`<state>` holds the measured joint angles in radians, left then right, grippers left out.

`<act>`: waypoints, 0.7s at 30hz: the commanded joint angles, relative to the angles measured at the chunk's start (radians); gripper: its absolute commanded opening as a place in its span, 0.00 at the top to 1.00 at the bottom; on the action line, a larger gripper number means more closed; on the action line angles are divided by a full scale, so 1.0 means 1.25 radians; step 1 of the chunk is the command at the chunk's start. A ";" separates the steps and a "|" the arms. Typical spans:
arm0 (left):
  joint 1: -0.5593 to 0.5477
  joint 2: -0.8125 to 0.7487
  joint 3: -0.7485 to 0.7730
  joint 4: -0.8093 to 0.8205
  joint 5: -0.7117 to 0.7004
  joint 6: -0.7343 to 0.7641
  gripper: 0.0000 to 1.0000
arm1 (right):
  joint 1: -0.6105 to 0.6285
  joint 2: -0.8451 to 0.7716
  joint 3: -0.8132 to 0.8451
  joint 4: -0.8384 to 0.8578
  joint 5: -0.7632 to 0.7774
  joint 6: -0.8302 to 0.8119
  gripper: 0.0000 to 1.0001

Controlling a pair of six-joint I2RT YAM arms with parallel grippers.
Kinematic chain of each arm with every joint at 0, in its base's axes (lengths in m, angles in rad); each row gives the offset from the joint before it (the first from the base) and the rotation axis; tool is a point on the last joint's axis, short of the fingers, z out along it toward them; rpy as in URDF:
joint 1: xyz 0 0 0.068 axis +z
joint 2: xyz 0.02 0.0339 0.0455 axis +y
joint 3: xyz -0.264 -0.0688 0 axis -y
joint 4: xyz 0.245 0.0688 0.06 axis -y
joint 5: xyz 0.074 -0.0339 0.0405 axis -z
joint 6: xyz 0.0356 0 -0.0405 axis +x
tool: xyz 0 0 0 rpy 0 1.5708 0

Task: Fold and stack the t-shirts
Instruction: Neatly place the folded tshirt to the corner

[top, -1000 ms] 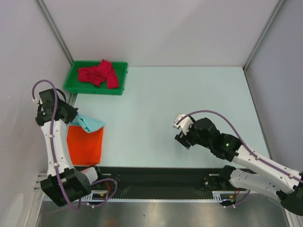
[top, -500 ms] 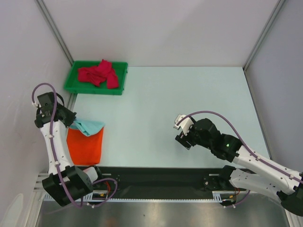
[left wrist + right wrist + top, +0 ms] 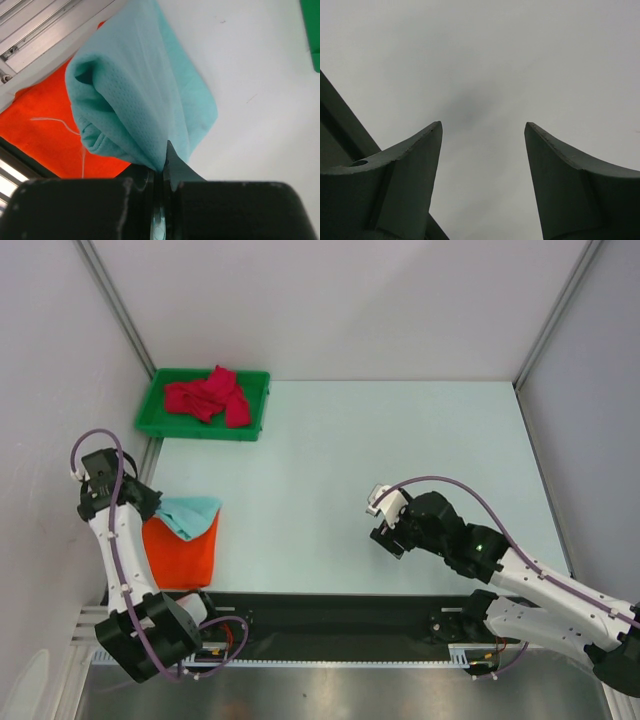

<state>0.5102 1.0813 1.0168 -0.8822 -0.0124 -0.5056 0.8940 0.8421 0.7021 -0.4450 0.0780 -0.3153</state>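
My left gripper (image 3: pixel 153 504) is shut on an edge of the mint green t-shirt (image 3: pixel 192 514), which hangs bunched over the far end of the folded orange t-shirt (image 3: pixel 181 553) at the table's near left. In the left wrist view the mint cloth (image 3: pixel 145 100) runs into the closed jaws of the left gripper (image 3: pixel 162 167), with the orange t-shirt (image 3: pixel 45 130) beneath. The crimson t-shirt (image 3: pixel 207 397) lies crumpled in the green tray (image 3: pixel 150 418). My right gripper (image 3: pixel 386 536) stands open over bare table; the right gripper (image 3: pixel 482 131) has nothing between its fingers.
The green tray sits at the far left corner, its corner (image 3: pixel 313 30) showing in the left wrist view. White walls enclose the table on three sides. A metal rail (image 3: pixel 35 35) runs along the left edge beside the shirts.
My left arm has drawn back toward the near edge, carrying the mint t-shirt a little further over the orange one. The right arm has not moved.
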 commanded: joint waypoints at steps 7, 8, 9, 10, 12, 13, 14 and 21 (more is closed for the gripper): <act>0.051 -0.038 -0.070 -0.005 -0.023 0.002 0.94 | -0.003 -0.012 -0.003 0.005 -0.012 -0.015 0.28; 0.058 -0.040 -0.084 -0.004 -0.020 0.000 0.93 | -0.005 -0.012 -0.005 0.006 -0.013 -0.014 0.28; 0.063 -0.044 -0.093 -0.002 -0.017 -0.004 0.93 | -0.005 -0.013 -0.005 0.006 -0.015 -0.014 0.28; 0.068 -0.048 -0.100 -0.002 -0.015 -0.009 0.93 | -0.005 -0.013 -0.006 0.007 -0.015 -0.012 0.28; 0.086 -0.055 -0.120 -0.005 -0.015 -0.015 0.92 | -0.005 -0.016 -0.007 0.007 -0.016 -0.012 0.28; 0.092 -0.060 -0.126 -0.005 -0.015 -0.020 0.91 | -0.005 -0.017 -0.008 0.007 -0.015 -0.012 0.28; 0.102 -0.062 -0.138 -0.006 -0.015 -0.024 0.90 | -0.003 -0.017 -0.008 0.006 -0.015 -0.010 0.28; 0.131 -0.065 -0.170 -0.061 -0.069 -0.140 0.46 | -0.005 -0.028 -0.016 0.007 -0.011 -0.005 0.27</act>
<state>0.6468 1.0245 0.8196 -0.9123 -0.0544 -0.5743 0.8925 0.8288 0.6865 -0.4515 0.0700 -0.3225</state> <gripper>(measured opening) 0.371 0.723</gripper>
